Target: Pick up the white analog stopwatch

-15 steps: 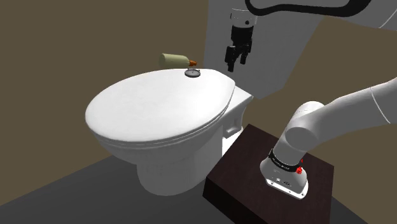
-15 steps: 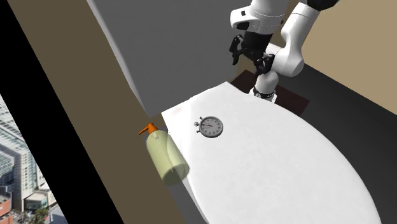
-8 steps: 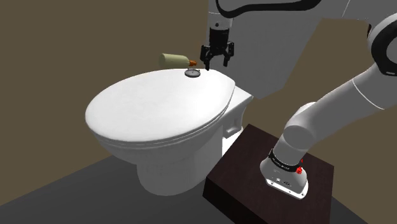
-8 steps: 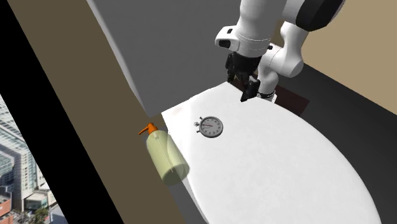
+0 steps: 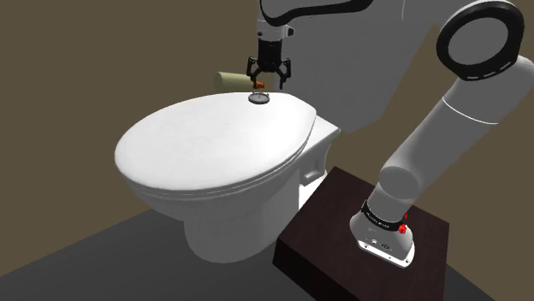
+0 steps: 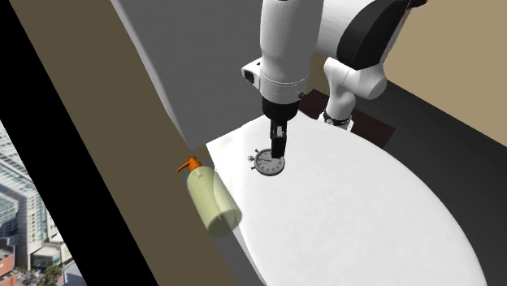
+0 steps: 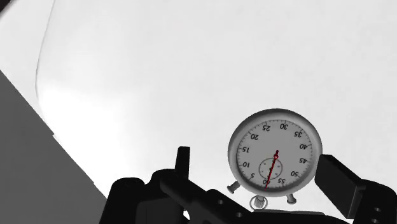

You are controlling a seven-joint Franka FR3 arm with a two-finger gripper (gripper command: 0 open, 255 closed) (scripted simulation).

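Below the matt black claw [image 5: 268,83], the stopwatch [image 7: 272,159] has a smooth grey case with a dull metallic sheen and a flat white dial. The toilet lid [image 5: 205,145] under it is smooth, white and faintly glossy. Beside the claw, the spray bottle [image 6: 211,201] looks translucent and pale green.

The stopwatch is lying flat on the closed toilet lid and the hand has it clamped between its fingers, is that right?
Not clamped. The stopwatch lies flat on the closed toilet lid, but the hand is open: in the wrist view its fingers stand apart on either side of the dial without touching it.
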